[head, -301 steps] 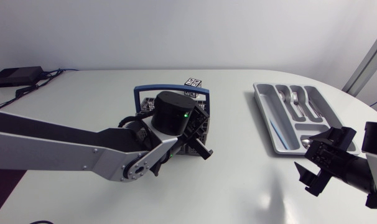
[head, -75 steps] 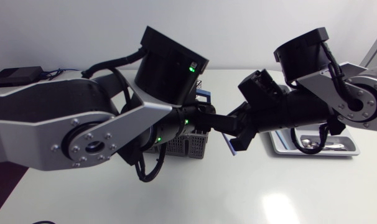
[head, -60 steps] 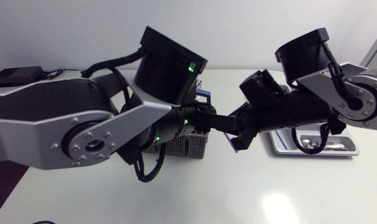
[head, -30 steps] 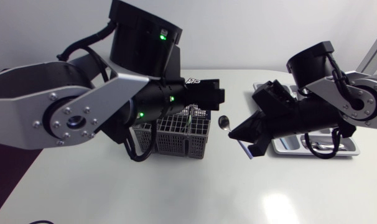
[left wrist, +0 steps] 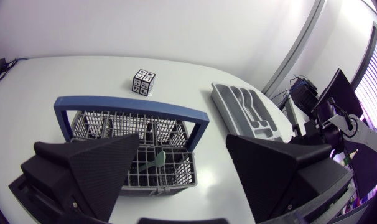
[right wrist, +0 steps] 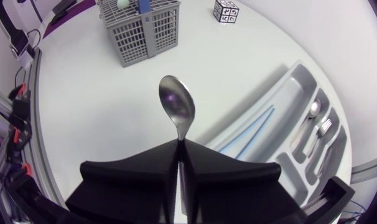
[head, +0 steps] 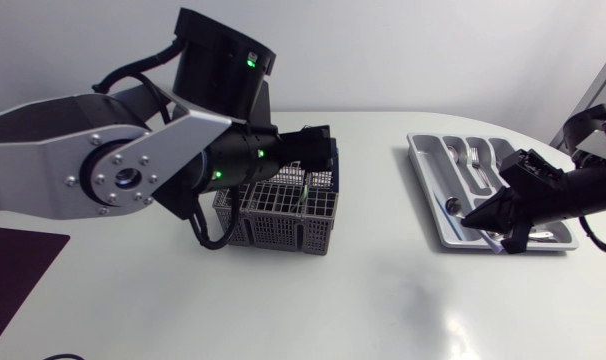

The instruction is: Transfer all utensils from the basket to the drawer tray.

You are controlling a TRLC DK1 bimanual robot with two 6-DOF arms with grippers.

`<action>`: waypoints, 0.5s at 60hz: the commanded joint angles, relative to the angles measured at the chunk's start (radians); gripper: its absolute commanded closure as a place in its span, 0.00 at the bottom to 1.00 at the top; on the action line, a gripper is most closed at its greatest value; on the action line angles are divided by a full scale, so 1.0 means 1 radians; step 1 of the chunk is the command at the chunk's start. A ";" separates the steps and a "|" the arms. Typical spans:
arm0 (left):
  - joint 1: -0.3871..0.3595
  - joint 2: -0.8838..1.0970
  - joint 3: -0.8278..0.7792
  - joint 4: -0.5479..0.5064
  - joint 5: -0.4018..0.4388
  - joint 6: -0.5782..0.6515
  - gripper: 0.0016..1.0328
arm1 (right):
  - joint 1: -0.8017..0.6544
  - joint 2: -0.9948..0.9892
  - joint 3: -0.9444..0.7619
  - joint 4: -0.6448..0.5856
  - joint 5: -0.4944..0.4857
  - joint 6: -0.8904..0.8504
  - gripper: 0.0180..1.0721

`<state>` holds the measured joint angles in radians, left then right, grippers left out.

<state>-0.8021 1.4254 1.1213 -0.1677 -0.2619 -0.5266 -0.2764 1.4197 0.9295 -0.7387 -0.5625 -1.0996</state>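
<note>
Near the drawer tray (right wrist: 288, 102), right tool (right wrist: 178, 144) tight on a spoon (right wrist: 176, 106), bowl straight ahead, long axis in line with the tool.

Left arm (head: 73, 150), left of the head view: silver-grey links, screws ringing a round black hub, fat black cylinder joint, black cables. Glows green at three small lights. Right arm (head: 553, 195), right edge: matte black. Left gripper (left wrist: 183, 137): broad black wedges.

The left tool (head: 321, 150) is hanging over the grey basket (head: 273, 228), just nine o'clock of the counter's (head: 313, 310) middle. At three o'clock, the right tool (head: 471, 216) is holding a spoon (head: 452, 207) over the drawer tray (head: 423, 165).
</note>
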 commanded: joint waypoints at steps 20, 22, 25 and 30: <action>0.018 0.083 0.025 -0.021 0.046 -0.159 0.07 | -0.211 0.225 0.137 0.084 0.142 -0.405 0.95; 0.020 0.087 0.028 -0.023 0.046 -0.168 0.07 | -0.219 0.242 0.141 0.110 0.161 -0.424 0.95; 0.020 0.093 0.029 -0.026 0.046 -0.184 0.09 | -0.230 0.266 0.146 0.148 0.187 -0.450 0.95; 0.020 0.093 0.029 -0.030 0.055 -0.208 0.10 | -0.247 0.315 0.154 0.216 0.231 -0.480 0.95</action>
<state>-0.7872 1.4994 1.1217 -0.1871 -0.2153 -0.6849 -0.5068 1.6848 1.0603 -0.5549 -0.3573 -1.5173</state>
